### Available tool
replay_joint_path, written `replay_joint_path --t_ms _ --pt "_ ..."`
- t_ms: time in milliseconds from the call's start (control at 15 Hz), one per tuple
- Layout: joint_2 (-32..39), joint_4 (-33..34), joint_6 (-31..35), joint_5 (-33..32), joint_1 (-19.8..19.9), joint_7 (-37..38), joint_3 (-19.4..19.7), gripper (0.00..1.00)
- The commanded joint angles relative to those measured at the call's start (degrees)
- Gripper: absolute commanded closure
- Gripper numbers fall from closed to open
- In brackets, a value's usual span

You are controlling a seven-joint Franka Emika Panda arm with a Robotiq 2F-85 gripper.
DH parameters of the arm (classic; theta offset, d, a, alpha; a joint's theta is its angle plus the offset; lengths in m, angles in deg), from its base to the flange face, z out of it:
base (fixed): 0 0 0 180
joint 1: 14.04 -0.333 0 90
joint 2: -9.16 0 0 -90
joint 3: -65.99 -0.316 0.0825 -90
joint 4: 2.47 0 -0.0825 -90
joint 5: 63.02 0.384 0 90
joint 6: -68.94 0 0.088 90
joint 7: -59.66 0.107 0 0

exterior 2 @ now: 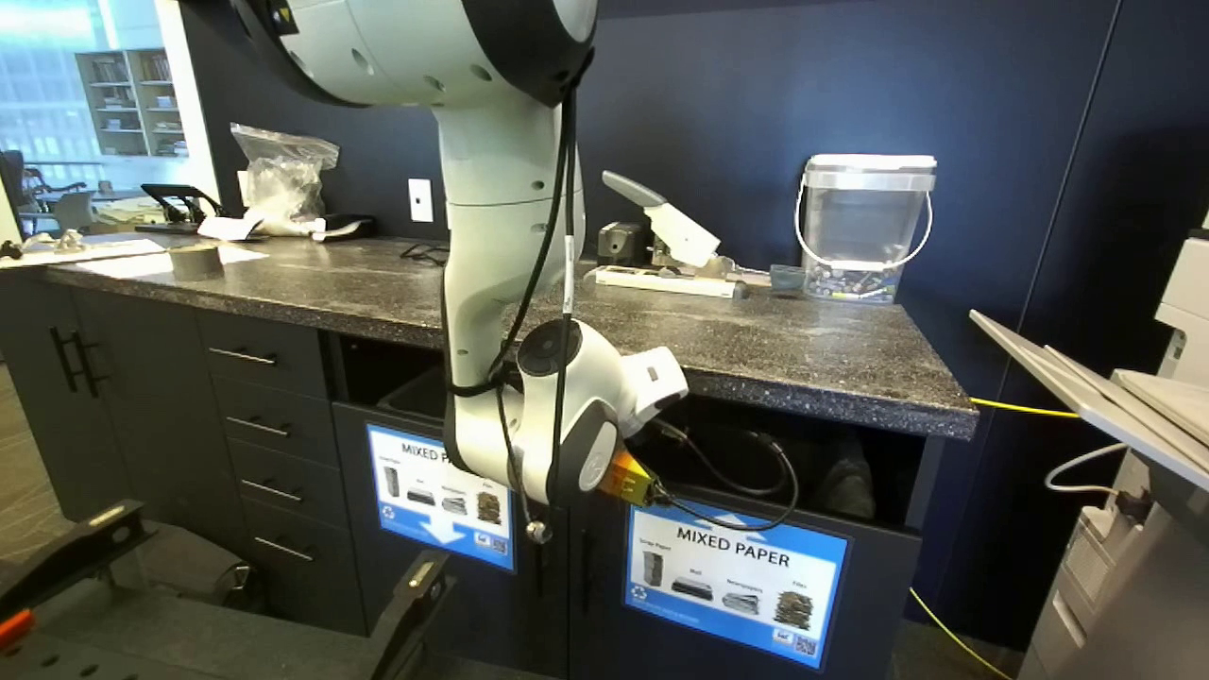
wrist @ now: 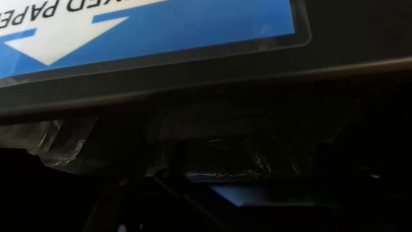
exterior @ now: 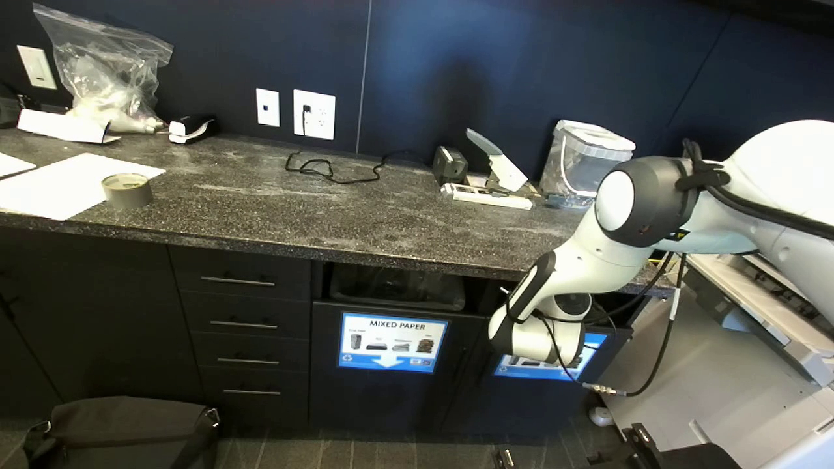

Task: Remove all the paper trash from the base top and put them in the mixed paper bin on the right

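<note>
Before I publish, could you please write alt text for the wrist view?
An upside-down mixed paper sign, cropped, spans the top left, its arrow pointing down toward a dark bin opening with shiny plastic. The bottom is mostly too dark to read.

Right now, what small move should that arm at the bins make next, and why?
Probably pulling back up from the bin: in an exterior view, the arm reaches to the top of the right-hand MIXED PAPER bin, and the wrist view shows shiny plastic inside. It's too dark to tell whether anything is gripped.
</note>
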Motion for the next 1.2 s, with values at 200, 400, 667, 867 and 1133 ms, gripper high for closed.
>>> replay_joint_path --t_ms 200,400,667,867,1133 --pt "-13.68 -16.49 -5.08 -6.86 -1.36 -4.46 2.51 0.00" --pt "-21.75 -24.54 -12.20 -13.23 -0.84 -5.84 2.76 0.00" --pt "-33.81 -32.92 -23.43 -20.52 1.12 -8.48 2.11 0.00" --pt "-43.21 -38.68 -33.01 -26.31 5.42 -11.29 -0.77 0.00" --pt "-55.88 -46.15 -45.25 -28.20 14.89 -17.47 -9.64 0.00"
